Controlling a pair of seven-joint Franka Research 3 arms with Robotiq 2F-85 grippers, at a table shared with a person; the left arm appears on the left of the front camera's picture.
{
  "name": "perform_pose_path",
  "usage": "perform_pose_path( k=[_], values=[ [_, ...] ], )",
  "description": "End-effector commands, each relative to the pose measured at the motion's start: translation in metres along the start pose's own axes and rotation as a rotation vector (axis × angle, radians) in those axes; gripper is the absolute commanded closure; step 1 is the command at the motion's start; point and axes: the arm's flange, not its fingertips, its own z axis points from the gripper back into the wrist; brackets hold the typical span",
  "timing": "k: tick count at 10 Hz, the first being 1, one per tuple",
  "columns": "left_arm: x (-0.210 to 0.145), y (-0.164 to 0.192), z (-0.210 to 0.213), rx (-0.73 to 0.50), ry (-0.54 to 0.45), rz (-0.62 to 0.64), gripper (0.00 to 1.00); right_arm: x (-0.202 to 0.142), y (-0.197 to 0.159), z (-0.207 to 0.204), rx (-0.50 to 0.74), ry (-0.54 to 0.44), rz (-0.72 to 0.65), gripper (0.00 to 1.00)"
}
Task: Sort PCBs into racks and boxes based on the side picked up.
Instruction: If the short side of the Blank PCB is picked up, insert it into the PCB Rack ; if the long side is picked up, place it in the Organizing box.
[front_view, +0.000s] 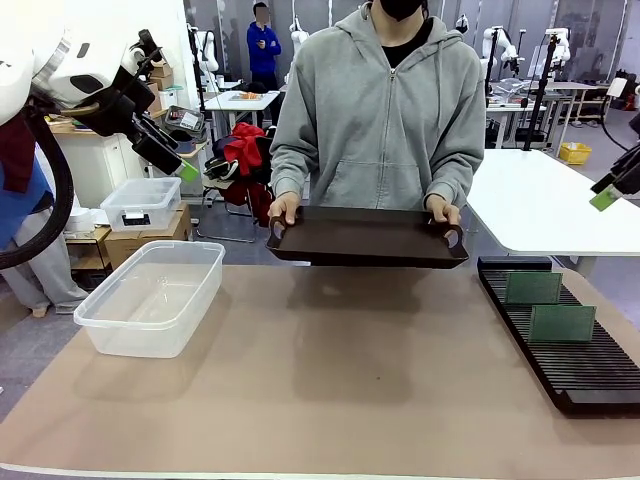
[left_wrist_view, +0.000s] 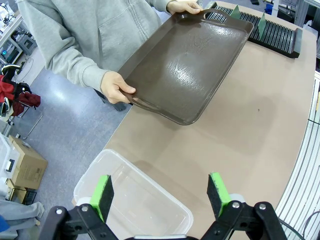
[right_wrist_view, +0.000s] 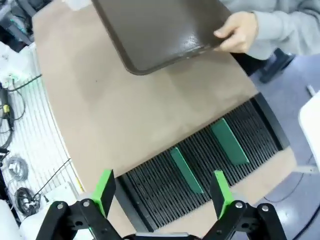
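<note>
Brown matting covers the table, its near part bare. Toward the robot's left sits the clear box, lidless, with nothing inside it. Toward the right lies the long black rack, and both green PCBs stand upright in its slots — one nearer, the other just behind it, a few slots apart.

Above the box hangs the left gripper, its green pads spread wide with nothing between them. The right gripper hangs over the rack, fingers equally wide apart and holding nothing — both boards sit just beyond its fingertips.

Farther off, at the table's far edge, a person in a grey hoodie holds a dark brown tray by its handles, lifted clear of the mat. One hand grips each end, the other on the rack side. Nothing lies in the tray.
</note>
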Motion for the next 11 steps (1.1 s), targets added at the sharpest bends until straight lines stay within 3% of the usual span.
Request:
perform_pose_path(
  k=[1,2,9,11],
  values=[
    [-0.001,-0.001,0.0,-0.005,0.004,0.0,0.0,0.005,0.0,0.0,-0.135,0.023,-0.009,0.0],
    [-0.001,-0.001,0.0,-0.005,0.004,0.0,0.0,0.0,0.0,0.0,0.0,0.0,0.0,0.0],
    [-0.001,-0.001,0.0,-0.005,0.004,0.0,0.0,-0.001,-0.001,0.0,-0.009,-0.002,0.001,0.0],
    [-0.001,-0.001,0.0,-0.005,0.004,0.0,0.0,-0.004,0.001,0.011,0.014,-0.088,0.113,0.0]
  ],
)
